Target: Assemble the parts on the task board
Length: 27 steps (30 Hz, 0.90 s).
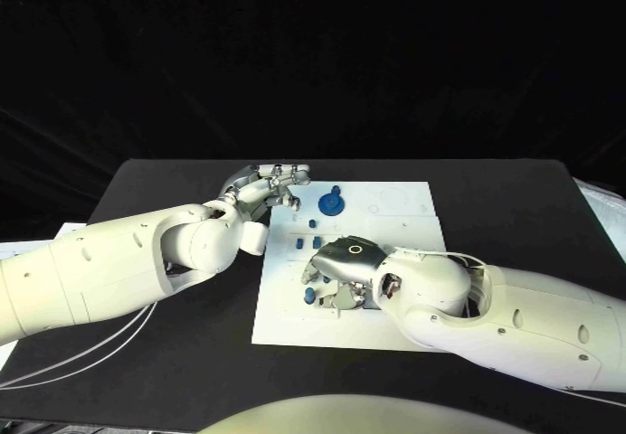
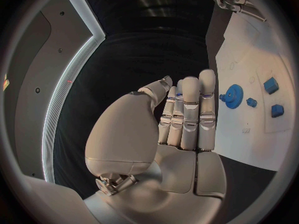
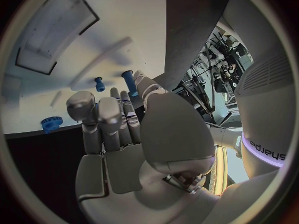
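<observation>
The white task board (image 1: 372,316) lies in the middle of the black table. A blue gear (image 1: 331,202) sits near its far edge, with small blue parts (image 1: 309,241) nearer the left edge. My left hand (image 1: 268,187) hovers by the board's far left corner, fingers straight and together, holding nothing (image 2: 187,114). In its wrist view the blue gear (image 2: 233,94) and blue blocks (image 2: 270,85) lie beyond the fingers. My right hand (image 1: 342,271) is bent down over the board's left middle. Its fingertips (image 3: 118,97) reach a blue peg (image 3: 129,79); whether they pinch it is unclear.
Another blue peg (image 3: 99,83) stands a little apart from the right hand, and the gear (image 3: 52,123) lies near the board's edge. A round blue part (image 1: 310,295) lies just left of the right fingers. Black table (image 1: 170,362) surrounds the board.
</observation>
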{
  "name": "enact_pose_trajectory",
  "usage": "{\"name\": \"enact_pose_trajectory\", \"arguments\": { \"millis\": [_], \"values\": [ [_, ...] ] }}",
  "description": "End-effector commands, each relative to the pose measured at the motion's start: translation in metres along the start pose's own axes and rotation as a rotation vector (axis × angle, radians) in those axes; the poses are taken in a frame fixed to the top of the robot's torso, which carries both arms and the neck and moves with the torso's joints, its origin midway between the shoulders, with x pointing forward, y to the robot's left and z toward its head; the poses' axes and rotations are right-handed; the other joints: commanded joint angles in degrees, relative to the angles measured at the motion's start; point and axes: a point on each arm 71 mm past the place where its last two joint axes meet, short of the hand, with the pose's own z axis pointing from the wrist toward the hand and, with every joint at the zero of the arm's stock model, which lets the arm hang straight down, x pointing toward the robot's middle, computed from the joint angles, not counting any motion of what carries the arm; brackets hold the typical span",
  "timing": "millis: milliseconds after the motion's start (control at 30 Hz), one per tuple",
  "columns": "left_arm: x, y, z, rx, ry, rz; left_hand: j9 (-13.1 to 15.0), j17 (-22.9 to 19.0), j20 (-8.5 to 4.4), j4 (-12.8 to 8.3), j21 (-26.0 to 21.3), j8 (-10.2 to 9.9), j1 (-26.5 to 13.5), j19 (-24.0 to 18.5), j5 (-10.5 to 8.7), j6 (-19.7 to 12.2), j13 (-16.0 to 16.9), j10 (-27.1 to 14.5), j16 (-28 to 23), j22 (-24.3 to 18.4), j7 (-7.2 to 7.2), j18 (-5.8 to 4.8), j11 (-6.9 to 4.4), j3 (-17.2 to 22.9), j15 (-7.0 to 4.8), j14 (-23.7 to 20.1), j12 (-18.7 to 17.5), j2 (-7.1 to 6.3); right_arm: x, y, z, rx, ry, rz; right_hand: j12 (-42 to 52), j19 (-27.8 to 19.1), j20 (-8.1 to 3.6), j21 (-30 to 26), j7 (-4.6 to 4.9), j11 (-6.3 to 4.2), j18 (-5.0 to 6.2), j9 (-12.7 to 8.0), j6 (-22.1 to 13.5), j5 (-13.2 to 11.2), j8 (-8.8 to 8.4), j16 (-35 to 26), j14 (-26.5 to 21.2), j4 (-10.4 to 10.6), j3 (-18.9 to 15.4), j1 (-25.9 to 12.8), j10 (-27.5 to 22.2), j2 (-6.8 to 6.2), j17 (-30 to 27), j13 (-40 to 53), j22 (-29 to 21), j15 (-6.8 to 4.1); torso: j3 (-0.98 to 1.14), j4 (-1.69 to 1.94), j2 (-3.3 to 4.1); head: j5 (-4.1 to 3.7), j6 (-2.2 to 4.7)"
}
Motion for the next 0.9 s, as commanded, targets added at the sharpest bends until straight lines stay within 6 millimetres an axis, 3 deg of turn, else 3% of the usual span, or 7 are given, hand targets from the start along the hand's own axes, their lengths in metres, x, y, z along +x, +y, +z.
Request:
{"name": "enact_pose_trajectory", "arguments": {
  "millis": [33, 333, 467, 600, 700, 767, 900],
  "values": [
    [0.002, 0.000, 0.000, 0.003, 0.018, -0.009, -0.1, 0.0, -0.18, 0.0, -0.2, 0.3, 0.5, 0.0, 0.11, -0.4, 0.0, -0.3, -0.3, 0.0, -0.07, 0.79, 0.13, -0.2, -0.25, -0.2, 0.3, 0.30, -0.010, 0.001, -0.007, -0.014, -0.124, 0.030, 0.6, -0.7, 0.02, -0.9, 0.34, -0.09, 1.15, 0.1, -0.1, 0.3, 0.01, -1.3, -0.6, -0.1, -0.8, 0.9, -0.3, 0.28, -1.5, 0.1, -1.1, 0.04, 0.08, -0.04, 0.00, -0.19, 0.20],
    [0.001, 0.000, 0.000, 0.000, 0.019, -0.010, -0.1, 0.0, -0.18, 0.0, -0.2, 0.3, 0.5, 0.0, 0.11, -0.4, 0.0, -0.3, -0.3, 0.0, -0.07, 0.79, 0.13, -0.2, -0.25, -0.2, 0.3, 0.30, -0.039, -0.021, -0.050, 0.064, -0.206, 0.126, 3.9, 0.5, -0.53, -0.2, 0.73, -1.15, 0.90, 0.2, 0.6, 0.5, 0.15, -0.5, 0.2, 0.0, -2.3, 2.2, 3.9, 1.64, -0.5, 0.4, 0.1, -0.74, -0.11, -0.18, -0.16, -1.68, 1.14],
    [0.001, 0.000, -0.001, -0.001, 0.018, -0.009, -0.1, 0.0, -0.18, 0.0, -0.2, 0.3, 0.5, 0.0, 0.11, -0.4, 0.0, -0.3, -0.3, 0.0, -0.07, 0.79, 0.13, -0.2, -0.25, -0.2, 0.3, 0.30, -0.048, -0.049, -0.078, 0.223, -0.150, 0.219, 9.1, 6.2, -1.26, 6.1, 1.02, -2.48, -0.97, 0.3, 1.9, 0.8, 0.50, 6.7, 2.7, 2.2, -2.9, 0.2, 14.3, 2.68, 8.5, 2.4, 9.4, -1.69, -0.21, -0.25, -0.16, -3.15, 1.74],
    [0.001, -0.001, -0.002, -0.001, 0.020, -0.010, -0.1, 0.0, -0.18, 0.0, -0.2, 0.3, 0.5, 0.0, 0.11, -0.4, 0.0, -0.3, -0.3, 0.0, -0.07, 0.79, 0.13, -0.2, -0.25, -0.2, 0.3, 0.30, -0.046, -0.075, -0.108, 0.384, -0.105, 0.273, 15.3, 11.4, -2.66, 12.3, -0.34, -4.16, -2.83, 0.5, 2.7, 2.9, 1.56, 9.8, 3.4, 5.1, -5.5, -2.9, 21.4, 1.70, 11.6, 6.8, 18.5, -3.13, -0.40, -0.57, -0.19, -4.31, 2.26],
    [0.001, -0.001, -0.003, -0.002, 0.020, -0.010, -0.1, 0.0, -0.18, 0.0, -0.2, 0.3, 0.5, 0.0, 0.11, -0.4, 0.0, -0.3, -0.3, 0.0, -0.07, 0.79, 0.13, -0.2, -0.25, -0.2, 0.3, 0.30, -0.041, -0.091, -0.128, 0.488, -0.079, 0.307, 23.9, 12.8, -3.49, 14.5, -1.06, -4.83, -3.48, 0.7, 2.8, 5.5, 2.78, 12.4, 3.5, 7.4, -8.0, -4.2, 22.3, 1.44, 14.6, 15.3, 21.8, -3.79, -0.46, -1.00, -0.17, -4.59, 2.49],
    [0.001, -0.001, -0.004, -0.002, 0.021, -0.010, -0.1, 0.0, -0.18, 0.0, -0.2, 0.3, 0.5, 0.0, 0.11, -0.4, 0.0, -0.3, -0.3, 0.0, -0.07, 0.79, 0.13, -0.2, -0.25, -0.2, 0.3, 0.30, -0.036, -0.102, -0.142, 0.559, -0.060, 0.322, 41.2, 13.0, -3.54, 15.4, -1.21, -4.93, -3.70, 0.9, 2.3, 8.2, 4.28, 14.6, 3.5, 9.2, -11.1, -3.9, 20.6, 1.89, 17.4, 34.8, 23.1, -3.81, -0.48, -1.30, -0.19, -4.75, 2.73],
    [0.002, -0.001, -0.004, -0.002, 0.022, -0.011, -0.1, 0.0, -0.18, 0.0, -0.2, 0.3, 0.5, 0.0, 0.11, -0.4, 0.0, -0.3, -0.3, 0.0, -0.07, 0.79, 0.13, -0.2, -0.25, -0.2, 0.3, 0.30, -0.028, -0.111, -0.153, 0.619, -0.036, 0.325, 52.9, 13.1, -3.46, 16.0, -1.23, -4.80, -3.76, 1.1, 1.6, 8.9, 6.39, 16.0, 3.5, 10.9, -14.7, -3.3, 19.1, 3.41, 19.0, 48.7, 23.9, -3.62, -0.55, -1.57, -0.26, -5.07, 2.86]
  ]
}}
